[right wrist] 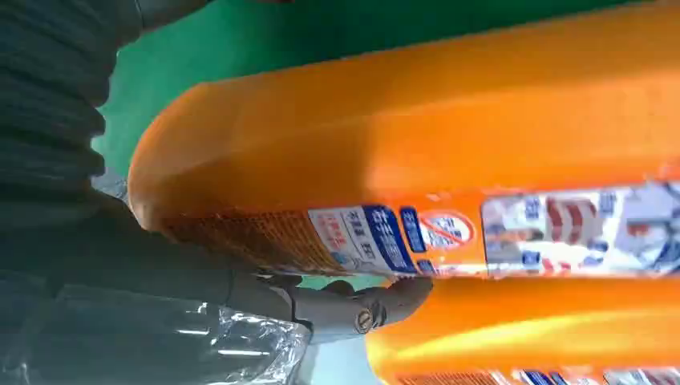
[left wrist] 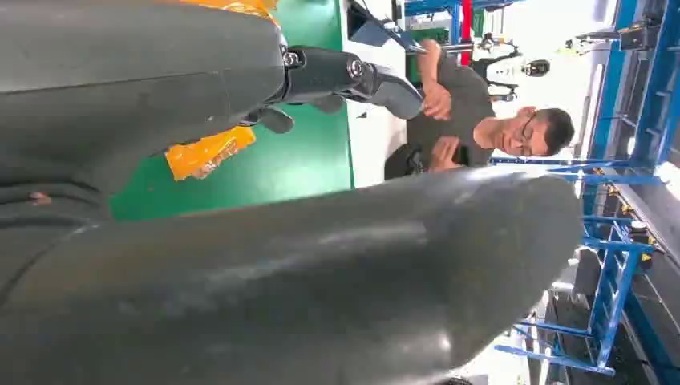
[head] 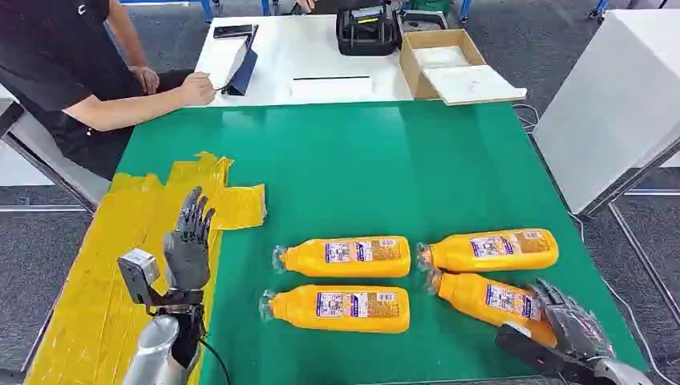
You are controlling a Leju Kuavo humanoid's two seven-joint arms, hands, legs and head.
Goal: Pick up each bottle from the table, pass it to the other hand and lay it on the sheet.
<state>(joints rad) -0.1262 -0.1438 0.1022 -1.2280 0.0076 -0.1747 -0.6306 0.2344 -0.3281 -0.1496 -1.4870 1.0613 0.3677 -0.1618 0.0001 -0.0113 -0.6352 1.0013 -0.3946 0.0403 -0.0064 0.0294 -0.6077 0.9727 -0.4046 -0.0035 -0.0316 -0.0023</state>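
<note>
Four orange bottles lie on their sides on the green table (head: 361,160), none yet on the yellow sheet (head: 104,265). Our right hand (head: 571,327) is down at the base end of the nearest right-side bottle (head: 489,298), fingers draped over and against it. The right wrist view shows one finger (right wrist: 385,298) tucked between this bottle and its neighbour, but the grasp has not closed and the bottle has not left the table. Just beyond it lies the far right bottle (head: 491,250), their cap ends nearly touching. The two left bottles, far (head: 346,257) and near (head: 341,309), lie parallel, closer to the sheet.

Our left hand (head: 189,245) is raised at the sheet's edge, fingers spread and pointing up, holding nothing; it looks ready to receive.

We judge the step to be the first pickup, right hand on the nearest bottle. The next move calls for a firm wrap around the body before lifting, without nudging the close neighbour, then carrying it across toward the waiting left hand for the handover.

A person (head: 72,64) sits at the white table (head: 321,56) beyond, which carries a cardboard box (head: 449,60).
</note>
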